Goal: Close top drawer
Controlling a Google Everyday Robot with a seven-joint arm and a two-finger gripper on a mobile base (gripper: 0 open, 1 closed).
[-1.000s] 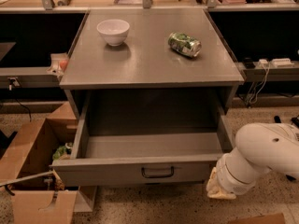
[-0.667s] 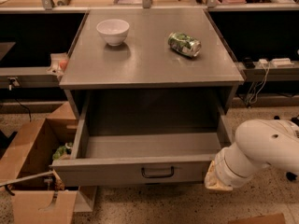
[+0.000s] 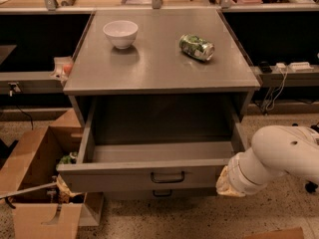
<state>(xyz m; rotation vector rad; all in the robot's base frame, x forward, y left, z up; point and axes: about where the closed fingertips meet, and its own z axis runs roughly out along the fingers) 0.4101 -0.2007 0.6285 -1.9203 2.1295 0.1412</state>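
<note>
The top drawer (image 3: 124, 176) of the grey cabinet is pulled far out, and its empty inside shows. Its tall front panel has a small dark bar handle (image 3: 167, 177) at the centre. Below it, the handle of a lower drawer (image 3: 162, 193) peeks out. My white arm (image 3: 279, 156) comes in from the lower right. My gripper (image 3: 224, 184) is at the end of the arm, right by the right end of the drawer's front panel.
A white bowl (image 3: 120, 33) and a green can (image 3: 196, 47) lying on its side rest on the cabinet top (image 3: 159, 68). Open cardboard boxes (image 3: 30, 173) stand on the floor at the left. Cables and a power strip (image 3: 289, 66) are at the right.
My arm has moved a little toward the cabinet, with the gripper still by the right end of the drawer front. The drawer has moved in a little.
</note>
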